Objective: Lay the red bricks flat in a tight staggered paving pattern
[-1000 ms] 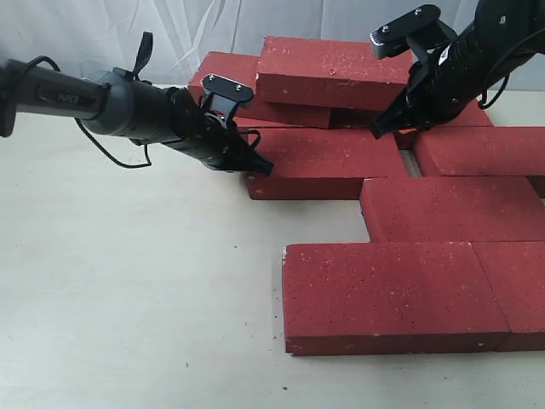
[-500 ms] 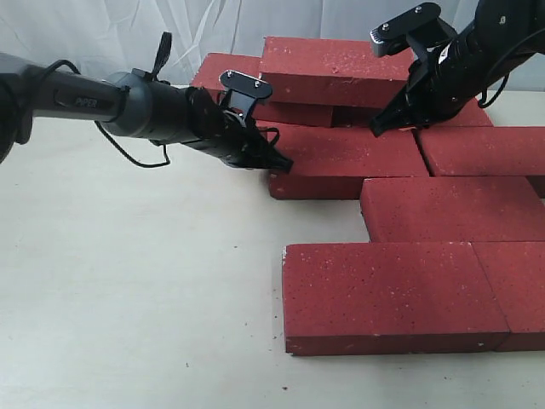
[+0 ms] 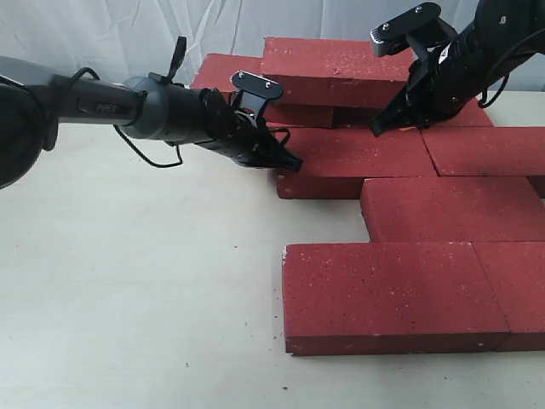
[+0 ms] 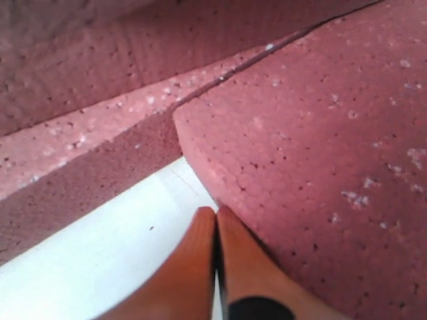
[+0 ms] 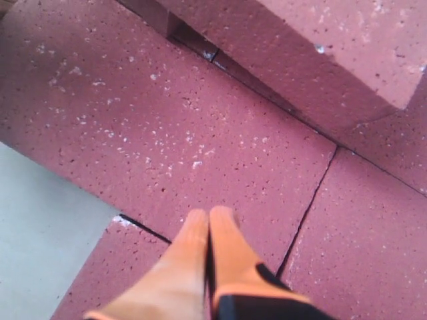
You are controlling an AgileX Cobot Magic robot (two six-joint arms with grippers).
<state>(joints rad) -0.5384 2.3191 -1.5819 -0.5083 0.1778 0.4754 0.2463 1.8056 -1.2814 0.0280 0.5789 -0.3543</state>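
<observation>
Now your left gripper [image 3: 290,162], fingers together, touched red brick [image 3: 358,162] end ahead; right gripper [image 3: 375,129], likewise closed, hovered over it.

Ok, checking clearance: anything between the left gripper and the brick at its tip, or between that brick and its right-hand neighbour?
Nothing visible. The shut left gripper sits right at the brick; only a thin seam separates it from its neighbour.

White drape [image 3: 85,34] behind cream tabletop [image 3: 128,298]
</observation>
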